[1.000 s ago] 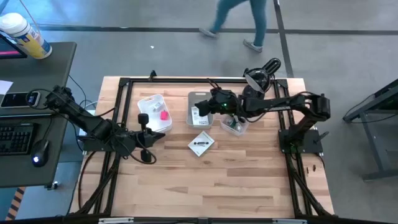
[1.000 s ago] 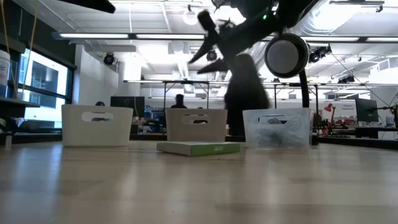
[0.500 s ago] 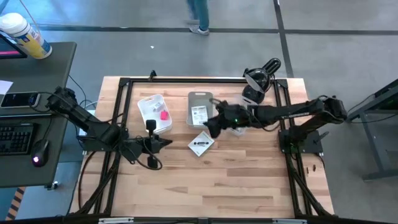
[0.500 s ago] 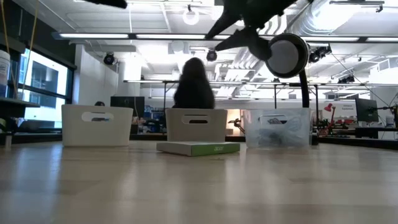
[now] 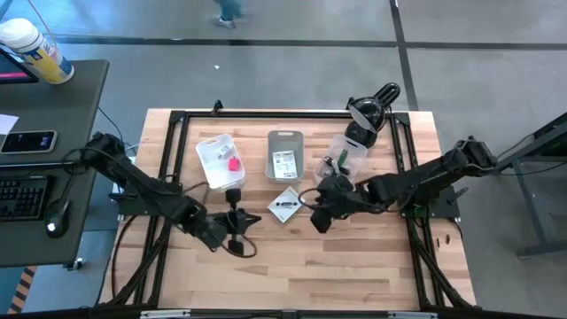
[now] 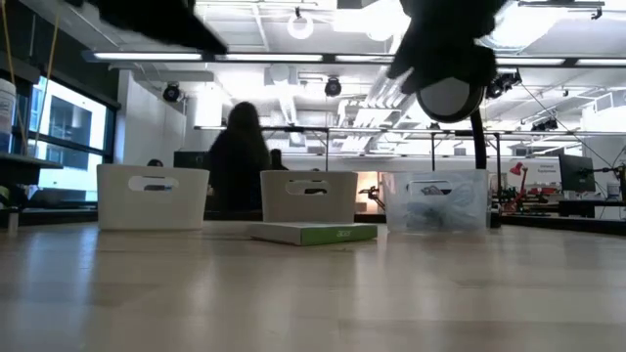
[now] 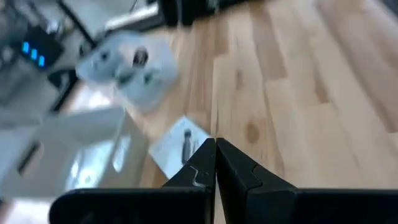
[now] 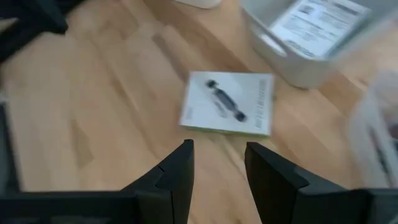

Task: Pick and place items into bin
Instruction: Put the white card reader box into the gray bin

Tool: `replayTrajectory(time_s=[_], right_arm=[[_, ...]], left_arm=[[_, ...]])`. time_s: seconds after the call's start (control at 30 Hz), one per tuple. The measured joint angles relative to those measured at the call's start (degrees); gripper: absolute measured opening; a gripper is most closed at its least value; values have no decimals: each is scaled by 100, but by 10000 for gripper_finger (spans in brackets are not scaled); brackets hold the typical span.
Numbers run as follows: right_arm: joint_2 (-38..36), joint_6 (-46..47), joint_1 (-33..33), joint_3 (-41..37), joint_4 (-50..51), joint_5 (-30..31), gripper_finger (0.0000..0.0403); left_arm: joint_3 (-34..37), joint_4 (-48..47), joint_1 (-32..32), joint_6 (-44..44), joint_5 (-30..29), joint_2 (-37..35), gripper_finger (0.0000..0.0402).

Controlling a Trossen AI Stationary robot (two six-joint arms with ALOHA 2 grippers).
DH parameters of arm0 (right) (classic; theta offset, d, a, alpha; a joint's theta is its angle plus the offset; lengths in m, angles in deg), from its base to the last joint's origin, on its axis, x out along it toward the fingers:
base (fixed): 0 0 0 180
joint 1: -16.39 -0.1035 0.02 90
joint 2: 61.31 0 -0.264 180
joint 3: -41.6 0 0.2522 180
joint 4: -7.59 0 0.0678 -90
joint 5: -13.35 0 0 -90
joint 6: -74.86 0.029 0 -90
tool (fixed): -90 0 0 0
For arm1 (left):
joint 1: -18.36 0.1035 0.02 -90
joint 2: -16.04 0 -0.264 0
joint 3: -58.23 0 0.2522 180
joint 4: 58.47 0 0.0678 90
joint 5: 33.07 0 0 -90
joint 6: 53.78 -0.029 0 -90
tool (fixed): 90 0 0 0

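A flat white card printed with a black tool (image 5: 285, 204) lies on the table in front of three bins; the low view shows it edge-on (image 6: 311, 233). The left white bin (image 5: 218, 159) holds a pink block (image 5: 234, 164). The middle grey bin (image 5: 285, 155) holds a white printed card (image 5: 283, 164). The clear bin (image 5: 341, 159) holds small dark and green pieces. My right gripper (image 5: 314, 213) (image 8: 217, 158) hangs open just right of the card (image 8: 229, 102), touching nothing. My left gripper (image 5: 243, 220) (image 7: 216, 158) is shut, left of the card (image 7: 180, 146), and empty.
A black frame runs along the table's edges (image 5: 168, 177). A round black lamp head (image 5: 365, 111) stands at the far right corner, behind the clear bin. Bare wood fills the table's near half (image 5: 292, 266). A person (image 6: 235, 156) walks past in the room behind.
My right gripper has swung from above the middle bin toward the table's near edge and now hangs beside the card. My left gripper has moved right and toward the near edge. A person has walked leftward behind the table.
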Motion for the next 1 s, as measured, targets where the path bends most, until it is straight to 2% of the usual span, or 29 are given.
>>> replayTrajectory(time_s=[0.13, 0.3, 0.47, 0.73, 1.0], right_arm=[[3, 414, -244, 0, 372, 422, 133], [4, 688, -530, 0, 546, 532, 133], [7, 1040, -784, 0, 746, 716, 133], [7, 1585, -1031, 2, 1145, 970, 133], [7, 1709, -1049, 2, 1189, 1021, 133]], left_arm=[[-83, -29, 286, 758, 81, 581, 0], [-565, -81, 820, 913, 585, 1382, 0], [-1048, -921, 1373, 1164, 715, 1827, 0], [-1456, -950, 1964, 446, 1371, 2271, 0], [-1978, -892, 1990, -279, 1993, 2893, 0]])
